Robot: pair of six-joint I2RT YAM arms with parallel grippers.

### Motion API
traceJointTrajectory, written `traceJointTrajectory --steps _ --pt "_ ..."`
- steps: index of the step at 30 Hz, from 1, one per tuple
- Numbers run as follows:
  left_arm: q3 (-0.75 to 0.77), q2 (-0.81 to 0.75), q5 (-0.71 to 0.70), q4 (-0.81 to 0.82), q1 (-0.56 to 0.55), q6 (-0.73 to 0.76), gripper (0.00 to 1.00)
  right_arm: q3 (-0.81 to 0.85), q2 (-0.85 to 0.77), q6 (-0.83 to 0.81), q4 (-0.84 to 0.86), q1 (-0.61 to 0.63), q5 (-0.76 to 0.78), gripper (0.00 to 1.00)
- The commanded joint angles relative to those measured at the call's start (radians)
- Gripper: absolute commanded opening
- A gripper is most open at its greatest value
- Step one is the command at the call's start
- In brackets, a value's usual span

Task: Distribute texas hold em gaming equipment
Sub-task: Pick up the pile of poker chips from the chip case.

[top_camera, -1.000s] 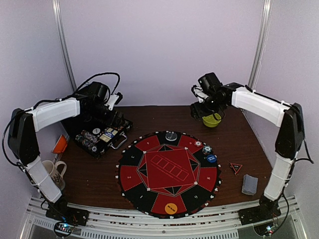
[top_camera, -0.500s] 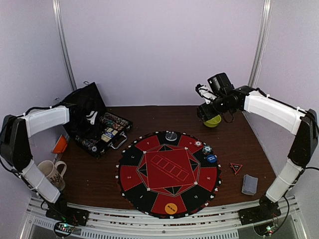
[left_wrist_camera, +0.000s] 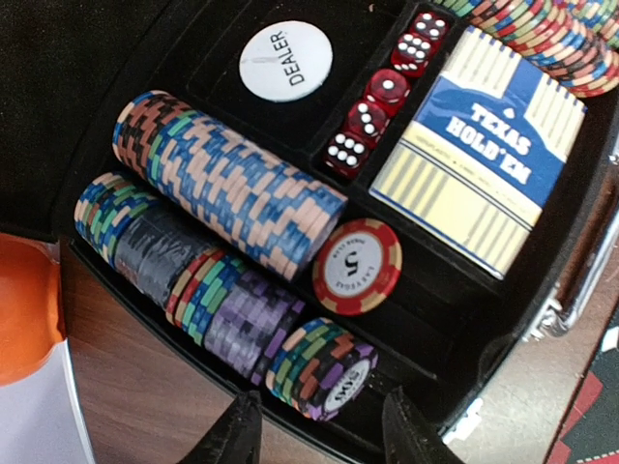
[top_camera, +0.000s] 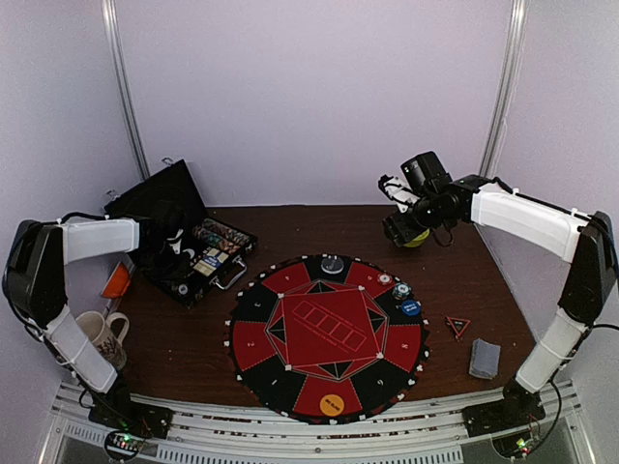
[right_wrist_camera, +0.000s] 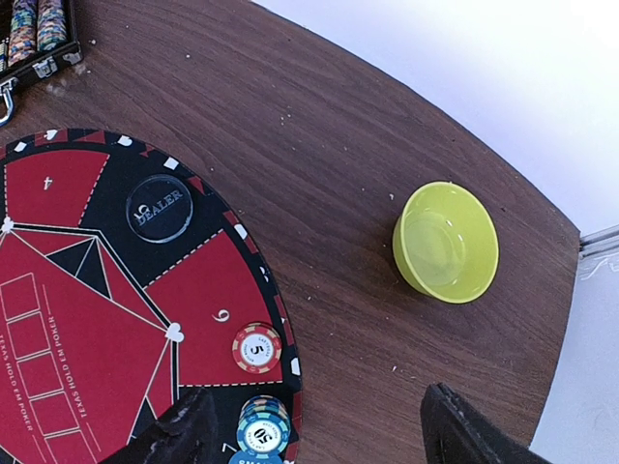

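Observation:
The poker case (top_camera: 166, 201) lies open at the back left, and my left gripper (top_camera: 177, 247) hangs low over it. In the left wrist view the gripper (left_wrist_camera: 324, 430) is open. Its fingertips stand either side of the end of a multicoloured chip stack (left_wrist_camera: 324, 370) without touching it. A red 5 chip (left_wrist_camera: 356, 266), a long chip row (left_wrist_camera: 227, 184), a Texas Hold'em card box (left_wrist_camera: 479, 155), red dice (left_wrist_camera: 372, 106) and a white dealer button (left_wrist_camera: 285, 60) also fill the case. My right gripper (right_wrist_camera: 319, 430) is open and empty above the mat's edge, near a red chip (right_wrist_camera: 256, 348) and a blue chip stack (right_wrist_camera: 263, 432).
The round red-and-black mat (top_camera: 253, 343) carries a black dealer disc (top_camera: 332, 264), a blue button (top_camera: 411, 307) and an orange button (top_camera: 331, 404). A grey-blue card deck (top_camera: 484, 358) and a red triangle (top_camera: 457, 326) lie at the right. The lime-green bowl (right_wrist_camera: 447, 242) is nearby; a mug (top_camera: 102, 333) stands front left.
My left gripper has come down into the case towards the chip rows and its jaws have narrowed. The right gripper has shifted slightly beside the bowl.

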Motion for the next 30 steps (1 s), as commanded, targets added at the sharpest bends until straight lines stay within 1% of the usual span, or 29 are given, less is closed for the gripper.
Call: traceJointTrajectory --steps 1,4,8,13,17,23,27,30 --pt "0.009 0.048 -0.051 0.067 0.014 0.011 0.44 0.004 -0.035 -0.005 0.003 -0.005 0.013 0.75" --pt "0.006 0.069 -0.049 0.066 0.015 0.01 0.4 0.009 -0.034 0.001 -0.003 -0.005 0.016 0.75" --pt "-0.017 0.057 -0.073 0.095 0.017 0.014 0.4 0.015 -0.029 0.001 -0.011 -0.006 0.009 0.75" --pt "-0.008 0.095 -0.1 0.1 0.015 0.03 0.4 0.027 -0.018 0.005 -0.017 -0.005 0.002 0.75" --pt "-0.012 0.117 -0.064 0.102 0.015 0.032 0.39 0.033 -0.018 0.009 -0.029 -0.005 0.008 0.75" --pt "-0.043 0.087 0.012 0.125 0.012 0.045 0.39 0.032 -0.013 0.003 -0.03 -0.005 0.007 0.75" --pt "-0.058 0.073 0.021 0.122 0.006 0.046 0.39 0.048 0.0 0.006 -0.036 -0.005 -0.003 0.75" --pt "-0.059 0.061 0.02 0.119 0.002 0.047 0.41 0.054 0.001 0.006 -0.04 -0.005 -0.005 0.75"
